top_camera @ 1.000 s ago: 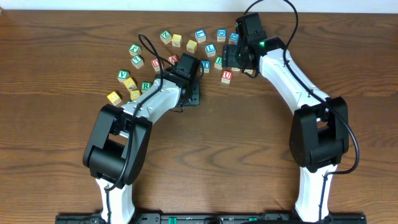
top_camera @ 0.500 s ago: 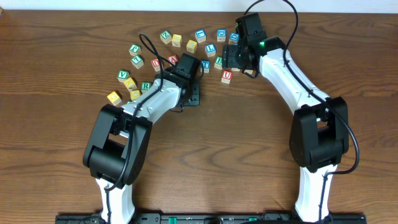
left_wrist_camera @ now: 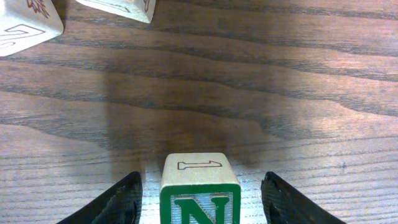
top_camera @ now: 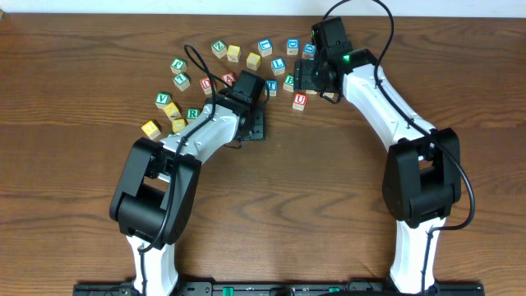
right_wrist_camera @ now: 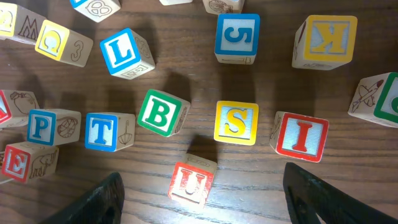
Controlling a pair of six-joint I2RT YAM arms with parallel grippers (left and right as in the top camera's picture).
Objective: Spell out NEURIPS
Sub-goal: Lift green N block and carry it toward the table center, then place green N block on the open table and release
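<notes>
NEURIPS seems to have its first letter set down. Starting from the left, the green R cube (top_camera: pixel 193 113) lies among scattered cubes off to the outer side of the left jaws, well apart from them. The green N cube (left_wrist_camera: pixel 200 190) stands upright on the surface (left_wrist_camera: pixel 280 93) squarely between the left jaws. These are released: bare wood shows on each side of the cube and neither finger touches it. Two other cubes lie well ahead of those jaws, at the far edge of the left wrist view. Further right, the right jaws hang spread wide over the main cluster, grasping nothing. The red E cube (right_wrist_camera: pixel 18 160) and blue P cube (right_wrist_camera: pixel 45 126) lie out beyond one of their fingers. A red U cube (right_wrist_camera: pixel 192 182), turned askew, sits between the two fingers and closest to them. The yellow S cube (right_wrist_camera: pixel 236 122) and red I cube (right_wrist_camera: pixel 303 136) lie side by side just ahead, toward the other finger, with unwanted letters such as the green B cube (right_wrist_camera: pixel 160 112) mixed in. The step in hand looks like placing N as the start of the row. Next, the left jaws need to lift straight off N without nudging it, and E should be fetched and set just beside N, though the right jaws look better lined up on U than on E
</notes>
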